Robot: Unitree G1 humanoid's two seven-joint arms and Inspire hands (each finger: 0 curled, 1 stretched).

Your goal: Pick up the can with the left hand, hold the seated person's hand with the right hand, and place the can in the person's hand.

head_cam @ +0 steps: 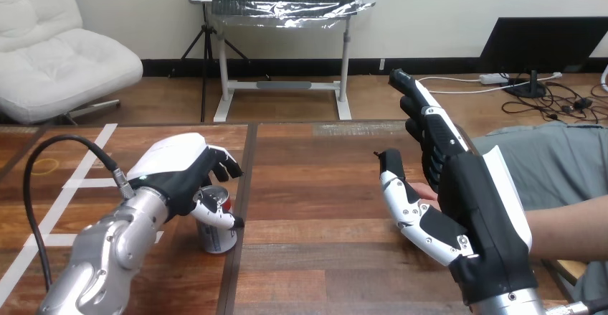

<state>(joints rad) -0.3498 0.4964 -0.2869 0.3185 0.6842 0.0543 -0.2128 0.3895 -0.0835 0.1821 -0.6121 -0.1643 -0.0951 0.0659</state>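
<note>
One small silver metal can (215, 237) stands upright at the near left, fingers of the left hand (176, 164) curled round it, well apart from the person's hand (428, 194) at the right, which is just beside the straight-fingered right hand (480, 207).

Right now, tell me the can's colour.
The can is silvery white with red near its top; head view.
</note>
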